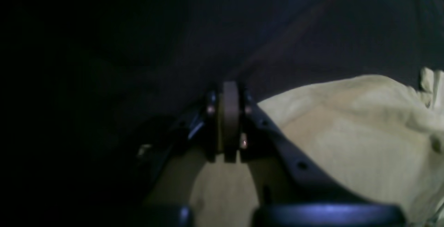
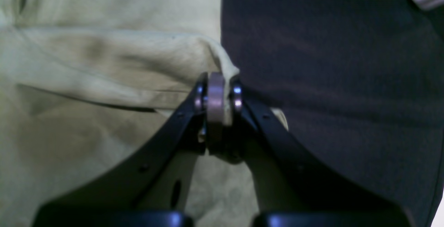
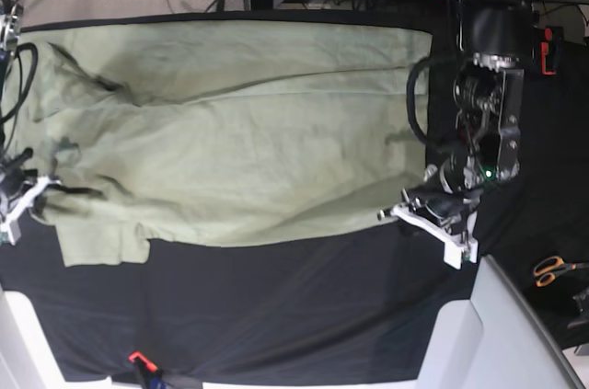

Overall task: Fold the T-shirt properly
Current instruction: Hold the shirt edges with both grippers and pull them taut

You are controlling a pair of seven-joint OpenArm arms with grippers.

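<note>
The pale sage-green T-shirt (image 3: 230, 131) lies spread flat on the black table cloth (image 3: 276, 306), hem to the right and sleeves to the left. My left gripper (image 3: 398, 211) is at the shirt's near hem corner. In the left wrist view the left gripper (image 1: 230, 93) has its jaws shut, with shirt fabric (image 1: 364, 133) running up to and under them. My right gripper (image 3: 37, 188) is at the near shoulder. In the right wrist view the right gripper (image 2: 218, 81) is shut on a raised fold of the shirt's edge (image 2: 104, 67).
Orange-handled scissors (image 3: 554, 269) lie at the right edge of the cloth. A pale grey surface (image 3: 515, 334) borders the near right corner. A red clip (image 3: 138, 358) sits at the cloth's near edge. Cables (image 3: 18, 67) hang at the far left.
</note>
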